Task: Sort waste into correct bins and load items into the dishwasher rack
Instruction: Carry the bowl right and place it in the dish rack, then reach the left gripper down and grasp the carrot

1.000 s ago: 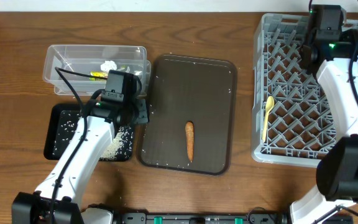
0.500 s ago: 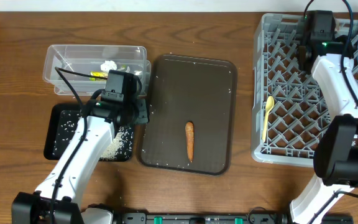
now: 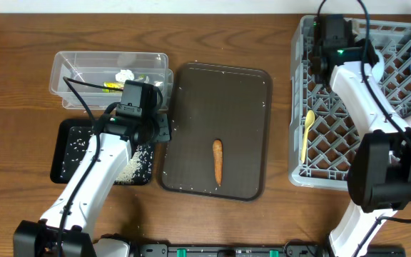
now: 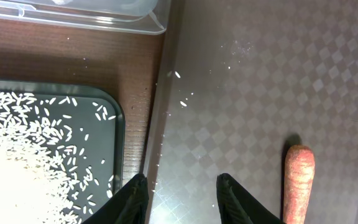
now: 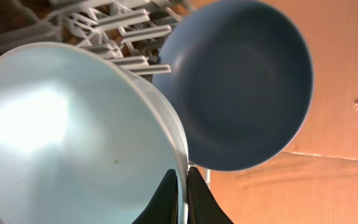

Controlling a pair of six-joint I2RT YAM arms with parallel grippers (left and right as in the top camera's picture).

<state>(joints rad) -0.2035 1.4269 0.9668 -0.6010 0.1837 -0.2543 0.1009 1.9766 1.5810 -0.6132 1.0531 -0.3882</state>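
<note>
While left jaws stand part-open, right jaws — shut — pinch the light-blue bowl point(image 5: 55, 130).

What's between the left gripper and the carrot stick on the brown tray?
Just bare brown tray between the left gripper and the carrot stick; the scattered rice grains lie farther off. Clearest in the left wrist view.

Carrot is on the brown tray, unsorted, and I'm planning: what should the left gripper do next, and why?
Probably shift it right toward the carrot and lower: the left gripper hangs open and empty over the tray's left edge, carrot off to one side.
</note>
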